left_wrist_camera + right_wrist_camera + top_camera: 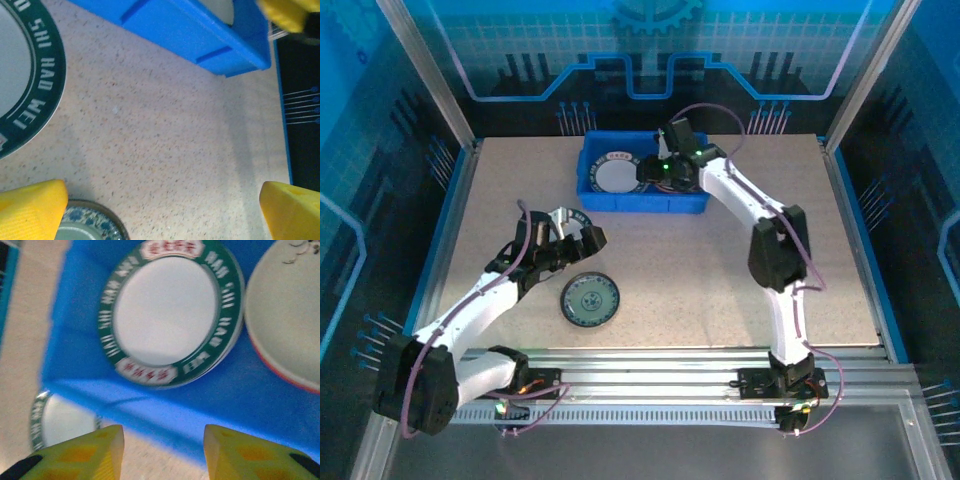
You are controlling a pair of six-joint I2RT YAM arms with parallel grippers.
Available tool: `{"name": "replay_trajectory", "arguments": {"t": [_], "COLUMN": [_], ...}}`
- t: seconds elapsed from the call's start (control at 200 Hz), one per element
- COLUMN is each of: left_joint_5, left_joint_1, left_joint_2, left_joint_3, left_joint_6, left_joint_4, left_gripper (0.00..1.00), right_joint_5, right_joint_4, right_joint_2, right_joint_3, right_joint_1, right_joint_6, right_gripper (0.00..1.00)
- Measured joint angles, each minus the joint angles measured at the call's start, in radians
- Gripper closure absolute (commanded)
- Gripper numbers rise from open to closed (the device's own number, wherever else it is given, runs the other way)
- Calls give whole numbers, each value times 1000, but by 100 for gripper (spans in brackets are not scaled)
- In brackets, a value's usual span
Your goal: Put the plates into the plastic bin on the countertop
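Inside the plastic bin [150, 405], just ahead of the right gripper [164, 452], a green-rimmed plate [167, 315] is lying flat. A cream plate [285, 310] is sitting beside it, their rims meeting. The first is white in the middle, with pale lettering running round its green band; the cream one is showing a thin reddish edge. The right gripper's yellow fingers are standing partly apart with nothing between them, hovering over the bin's wall. The right arm is reaching from its base across the countertop [720, 260], elbow raised, wrist over the right half of the bin.

The left gripper [582, 232] is gaping wide and holding nothing, hanging over the countertop just short of the bin. A second lettered plate [25, 80] is lying on the countertop outside the bin, close beside this gripper. A dark plate [590, 298] with a blue patterned rim is lying nearer the arm bases. The left arm is stretching diagonally from its base.
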Motion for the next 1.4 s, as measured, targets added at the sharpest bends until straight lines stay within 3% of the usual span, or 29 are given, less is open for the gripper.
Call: {"name": "replay_trajectory", "arguments": {"t": [0.245,0.525,0.83,1.401], "left_joint_5": [-21,-29,-36,-75], "left_joint_1": [-2,-28,-104,-153], "left_joint_2": [-95,-264,-369,-474], "left_joint_3": [5,-65,-145,-275], "left_joint_6": [42,17,-57,-187], "left_joint_4": [-207,-353,-469,-502], "left_gripper": [1,1,1,1], "right_joint_5": [-148,-241,-305,-391], "right_joint_4": [197,231,222,218], "right_joint_2": [-333,-368,-360,-166], "right_joint_3": [-380,-633,-709,-710], "right_joint_1": [107,211,269,283], "right_joint_6": [3,19,17,3], "right_gripper": [61,60,51,58]}}
